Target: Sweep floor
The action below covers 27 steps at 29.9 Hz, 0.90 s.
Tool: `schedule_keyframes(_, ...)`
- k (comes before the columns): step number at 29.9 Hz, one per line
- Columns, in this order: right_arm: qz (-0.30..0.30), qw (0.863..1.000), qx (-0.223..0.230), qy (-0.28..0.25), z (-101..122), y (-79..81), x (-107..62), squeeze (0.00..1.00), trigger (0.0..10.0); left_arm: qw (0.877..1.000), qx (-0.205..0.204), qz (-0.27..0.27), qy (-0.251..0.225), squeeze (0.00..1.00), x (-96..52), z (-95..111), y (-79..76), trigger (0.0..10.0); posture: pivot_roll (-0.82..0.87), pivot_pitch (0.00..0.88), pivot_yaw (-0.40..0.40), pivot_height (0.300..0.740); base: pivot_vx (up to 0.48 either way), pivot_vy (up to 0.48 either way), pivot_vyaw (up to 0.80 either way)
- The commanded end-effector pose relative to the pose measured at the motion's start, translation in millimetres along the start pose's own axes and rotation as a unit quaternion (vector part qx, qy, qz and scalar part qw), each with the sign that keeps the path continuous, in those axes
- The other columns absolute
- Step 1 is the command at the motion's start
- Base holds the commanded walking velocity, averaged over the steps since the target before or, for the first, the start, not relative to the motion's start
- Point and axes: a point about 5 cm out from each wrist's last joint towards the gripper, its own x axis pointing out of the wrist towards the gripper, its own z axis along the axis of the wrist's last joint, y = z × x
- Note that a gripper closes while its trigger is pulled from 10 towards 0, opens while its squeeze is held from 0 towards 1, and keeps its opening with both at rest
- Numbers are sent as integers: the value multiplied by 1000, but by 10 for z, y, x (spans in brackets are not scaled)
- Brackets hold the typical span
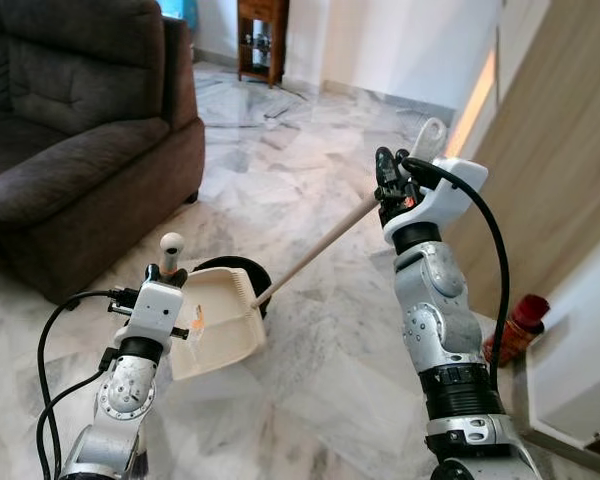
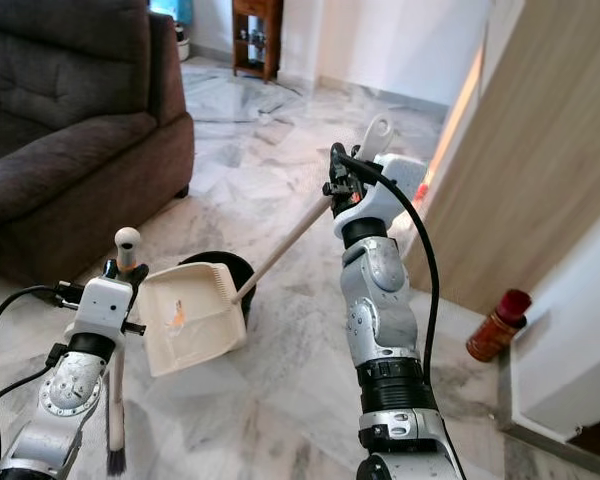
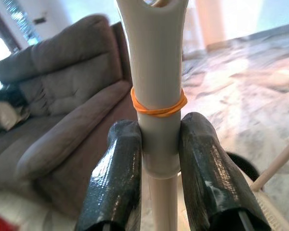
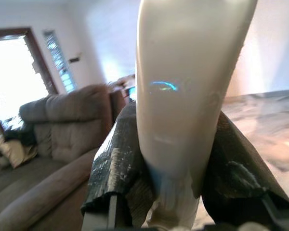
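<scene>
Cream plastic broom handle [image 3: 157,96] stands pinched between the left hand's [image 3: 158,159] two black fingers, its bristles hanging down to the marble floor [image 2: 280,390]. Just beyond, the cream dustpan [image 2: 185,320] tilts; its long handle [image 2: 280,248] rises to the right hand [image 4: 176,159], clamped on the handle's tip. Farther left sits a brown sofa [image 1: 70,120].

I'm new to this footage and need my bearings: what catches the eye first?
The cream dustpan tilted above the marble floor, its handle clamped in the right gripper. The right gripper, raised higher, is shut on that long handle slanting down to the dustpan. A dark sofa stands to the left.
</scene>
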Motion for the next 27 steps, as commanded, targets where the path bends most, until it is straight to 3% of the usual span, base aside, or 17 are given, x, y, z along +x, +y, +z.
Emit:
schedule_keyframes(1, 16, 999, 15, -32, 131, 80, 59, 0, 10000, 1000, 11, 2, -20, 0, 38, 64, 10, 10000, 223, 0, -91, 740, 289, 0, 0)
schedule_keyframes(27, 32, 999, 8, -17, 65, 126, 38, 0, 10000, 1000, 8, 5, -21, 0, 24, 72, 34, 10000, 229, 0, -94, 740, 288, 0, 37)
